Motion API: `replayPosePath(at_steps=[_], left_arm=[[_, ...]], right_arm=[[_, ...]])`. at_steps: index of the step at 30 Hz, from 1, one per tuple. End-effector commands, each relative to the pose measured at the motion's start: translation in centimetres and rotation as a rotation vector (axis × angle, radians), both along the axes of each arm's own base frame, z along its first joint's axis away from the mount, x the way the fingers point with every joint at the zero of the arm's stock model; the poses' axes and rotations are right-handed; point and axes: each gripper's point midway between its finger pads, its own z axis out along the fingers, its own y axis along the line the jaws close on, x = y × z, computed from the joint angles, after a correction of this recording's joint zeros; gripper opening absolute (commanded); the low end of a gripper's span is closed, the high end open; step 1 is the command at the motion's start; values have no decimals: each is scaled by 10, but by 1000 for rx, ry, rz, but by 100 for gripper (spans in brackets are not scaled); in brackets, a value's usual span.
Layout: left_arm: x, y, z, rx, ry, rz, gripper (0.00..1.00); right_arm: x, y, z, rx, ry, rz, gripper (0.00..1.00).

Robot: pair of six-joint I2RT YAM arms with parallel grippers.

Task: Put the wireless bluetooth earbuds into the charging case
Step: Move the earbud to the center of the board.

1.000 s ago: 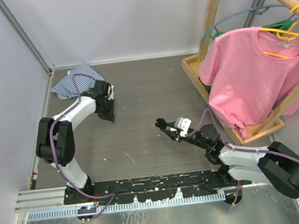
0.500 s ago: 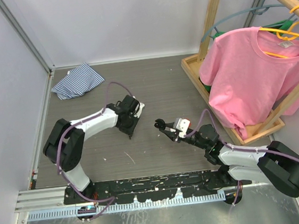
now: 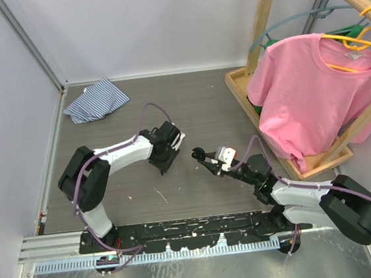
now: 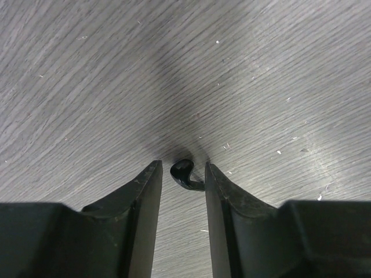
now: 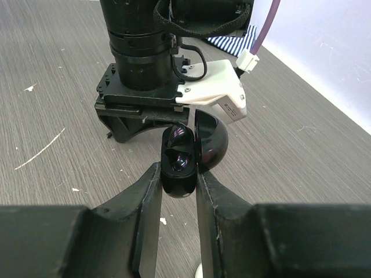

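A small black earbud (image 4: pixel 186 175) lies on the grey table between the tips of my left gripper (image 4: pixel 181 168). Its stem touches the right finger (image 4: pixel 217 185), and a gap separates it from the left one. The jaws stand slightly apart, so that gripper is open. In the top view the left gripper (image 3: pixel 163 164) points down at mid-table, and the earbud is hidden there. My right gripper (image 5: pixel 177 174) is shut on the black charging case (image 5: pixel 178 157), whose lid (image 5: pixel 210 139) is open. It is held above the table (image 3: pixel 202 155), just right of the left gripper.
A striped cloth (image 3: pixel 95 100) lies at the back left. A pink T-shirt (image 3: pixel 313 92) hangs from a wooden rack whose base frame (image 3: pixel 238 88) sits on the right. The left arm's wrist (image 5: pixel 145 58) fills the space directly ahead of the case.
The left arm has swung from beside the striped cloth to mid-table, close to the right gripper, and its jaws have parted a little. The right arm has not moved.
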Motion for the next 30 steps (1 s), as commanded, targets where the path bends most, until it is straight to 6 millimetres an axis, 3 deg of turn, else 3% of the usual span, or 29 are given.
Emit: replayPosePath(at_steps=[1,5,15,24,30], left_arm=[[8,-10,23,-65,-49,81,41],[5,-12,31,-102,-48,176,46],[9,-3,35,-127,-90,559,46],[9,-4,24,-131,-79,634,46],[10,-5,16,-112,-67,628,40]], right_arm=[[7,4,26,48,-66,-12,2],[6,4,27,49,-66,-12,2],[7,4,26,46,-66,-17,2],[8,3,25,43,-64,-21,2],[8,4,26,44,-63,-19,2]])
